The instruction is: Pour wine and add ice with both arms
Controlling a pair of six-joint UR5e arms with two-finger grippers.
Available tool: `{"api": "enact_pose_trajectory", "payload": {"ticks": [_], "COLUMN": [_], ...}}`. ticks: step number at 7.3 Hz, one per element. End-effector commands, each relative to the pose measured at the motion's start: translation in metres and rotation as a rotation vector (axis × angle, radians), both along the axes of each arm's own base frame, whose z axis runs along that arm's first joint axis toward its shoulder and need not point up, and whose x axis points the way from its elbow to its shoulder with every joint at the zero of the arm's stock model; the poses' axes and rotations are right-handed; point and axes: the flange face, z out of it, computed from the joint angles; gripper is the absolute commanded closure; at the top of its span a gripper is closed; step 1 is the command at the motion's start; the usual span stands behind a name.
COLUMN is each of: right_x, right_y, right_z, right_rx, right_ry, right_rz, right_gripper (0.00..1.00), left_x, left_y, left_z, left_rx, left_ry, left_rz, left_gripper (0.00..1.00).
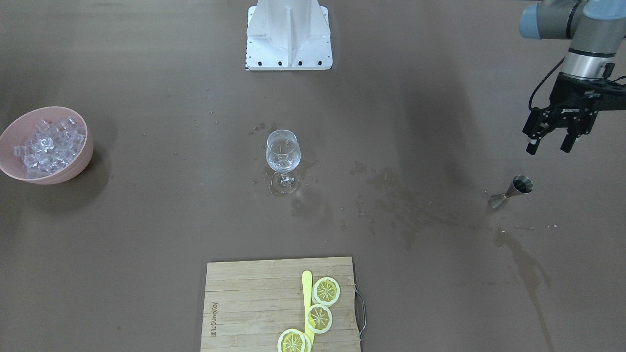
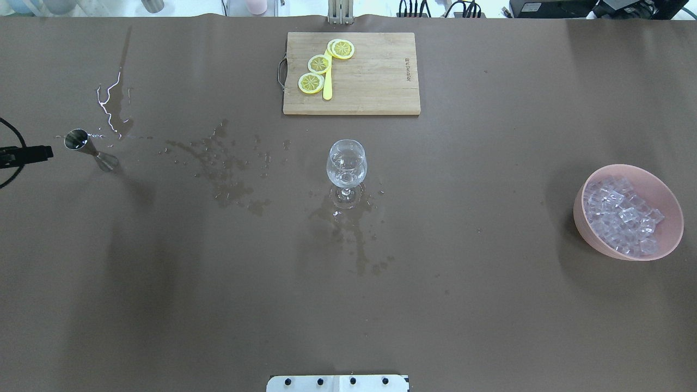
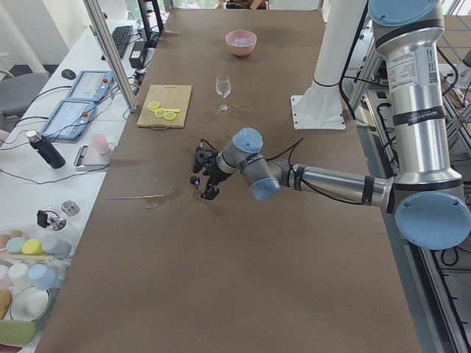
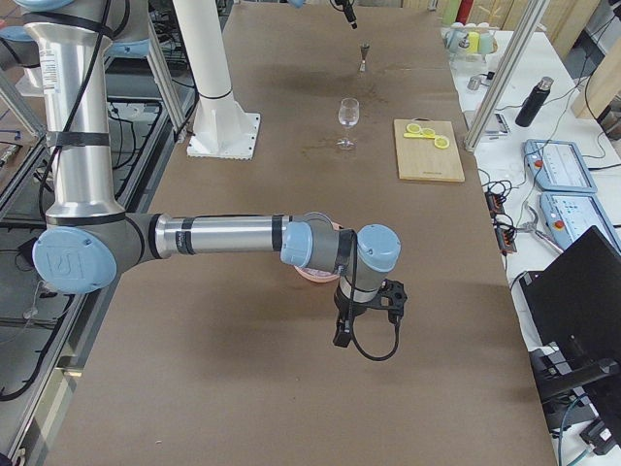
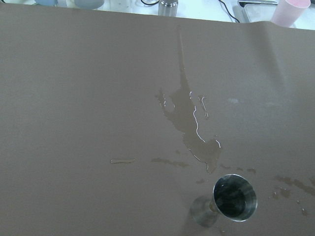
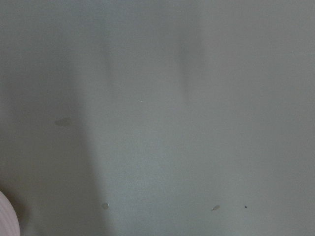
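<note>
– Count?
– You've got 1 glass [image 1: 282,155] mid table [image 1: 146,234], 1 jigger [image 1: 513,191], 1 pink bowl [image 1: 73,169] heaped w/ ice [image 1: 46,146], cubes too many to count.
– Hands?
– Your left hand [image 1: 549,146]: wide open, empty, above the jigger, not touching. Your right hand [image 4: 369,309]: wide open, empty.

Wine glass [image 1: 282,156] stands alone mid-table [image 1: 146,244], with open room on every side and only wet patches. Operators' side of it: cutting board [image 1: 254,293], near but apart. Robot's side: white pedestal [image 1: 288,39], well apart. One end: bowl [image 1: 73,172] of ice [image 1: 49,146], well apart. Other end: jigger [image 1: 512,191], well apart, with the left gripper [image 1: 548,146] above and beside it, fingers spread.
</note>
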Motion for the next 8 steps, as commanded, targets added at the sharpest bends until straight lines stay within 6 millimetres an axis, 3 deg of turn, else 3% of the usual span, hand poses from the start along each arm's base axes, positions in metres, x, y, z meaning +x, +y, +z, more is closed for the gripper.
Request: {"api": "enact_pose_trajectory", "payload": {"ticks": [1,2,6,8], "right_x": [0.0,0.0,0.0,0.0], "right_y": [0.0,0.0,0.0,0.0], "right_z": [0.001,0.001,0.002,0.002], "right_rx": [-0.001,-0.001,-0.006,-0.006], "right_ry": [0.001,0.001,0.0,0.0], "right_rz": [0.0,0.0,0.0,0.0], "right_gripper": [0.0,0.0,0.0,0.0], "left_x": [0.052,0.065,0.113,0.113], "left_y": [0.022,0.027,0.003,-0.001], "left_z": [0.0,0.001,0.017,0.039], "left_rx": [0.043,0.059,0.158,0.199], "left_ry": [-0.028,-0.038,-0.109,-0.104], "left_rz": [-0.096,-0.128,-0.292,-0.355], "left_gripper": [0.04,0.04,0.06,0.07]}}
